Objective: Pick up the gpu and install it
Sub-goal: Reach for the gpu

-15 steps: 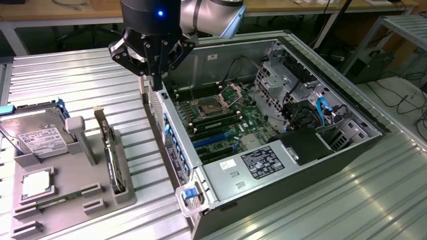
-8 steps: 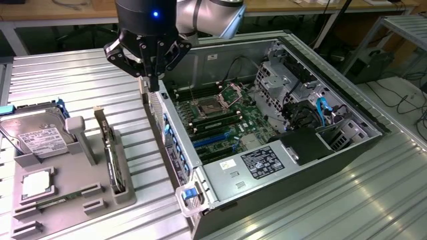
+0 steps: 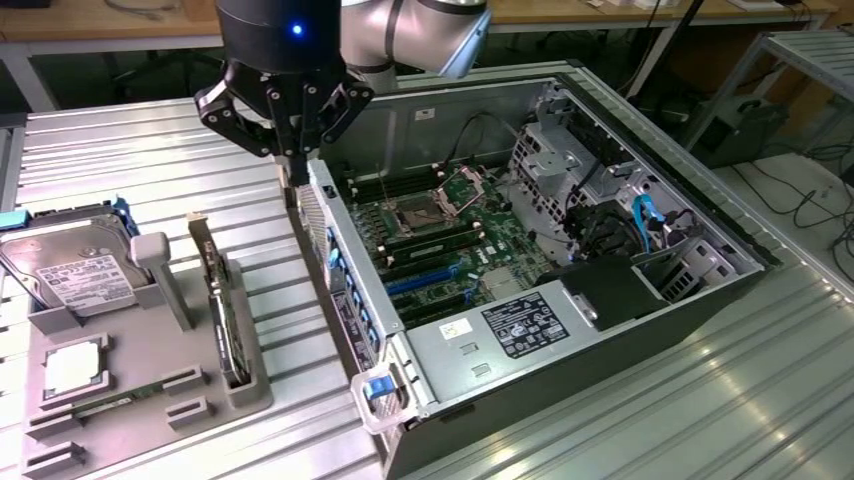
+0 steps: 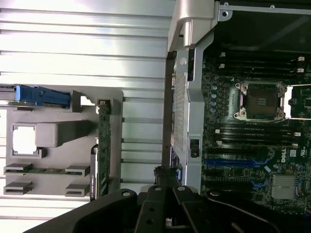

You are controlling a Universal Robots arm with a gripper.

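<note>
Ext. view: the gripper (image 3: 288, 158) hangs just over the slotted wall of the open PC case (image 3: 350, 270). Its fingers are pressed together w/ nothing clamped. The gpu (image 3: 220, 300) stands on edge in a slot of the gray fixture (image 3: 160, 400), on the exterior view's left of the case and well apart from the claw. A strip of ribbed metal table (image 3: 120, 150) lies btwn fixture and case wall, and the space above the gpu is free. The hard drive (image 3: 60, 265) sits at the fixture's left side, w/ the CPU chip (image 3: 74, 365) lying flat nearer the camera. Inside the case are the motherboard (image 3: 454, 250), the CPU socket (image 3: 407, 215), a drive cage (image 3: 561, 150) and a black shroud (image 3: 607, 290).

Wrist view: the claw (image 4: 166, 177) is closed and empty, its tip right at the case wall (image 4: 187, 97). The gpu (image 4: 103, 150) shows edge-on in the fixture (image 4: 63, 133), beyond a gap of bare table (image 4: 97, 48). This angle adds a RAM stick (image 4: 39, 170) lying in the fixture, the drive's blue bracket (image 4: 43, 95), the CPU chip (image 4: 24, 141), and the socket (image 4: 260, 99) seen from straight above.
</note>
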